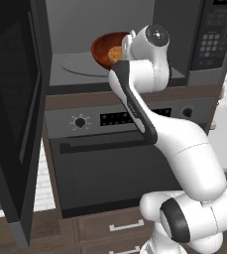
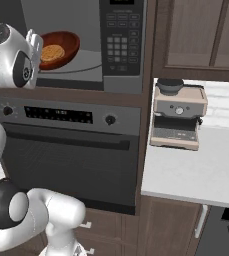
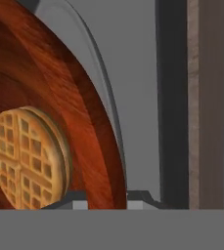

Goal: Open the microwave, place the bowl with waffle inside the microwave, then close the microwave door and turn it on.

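Bowl rim pinched by hand, fingers either side. Bowl held tilted inside microwave, over turntable; waffle inside bowl. Door swung open at left. Risk: waffle sliding out if tilt kept; rim slipping from narrow grip.

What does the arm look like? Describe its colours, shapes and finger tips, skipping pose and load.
The arm is made of glossy white, rounded shell segments with dark grey bands at the joints. A round grey cap with a small centre dot sits on the wrist. The gripper has two small grey, blocky finger tips. No cables are visible.
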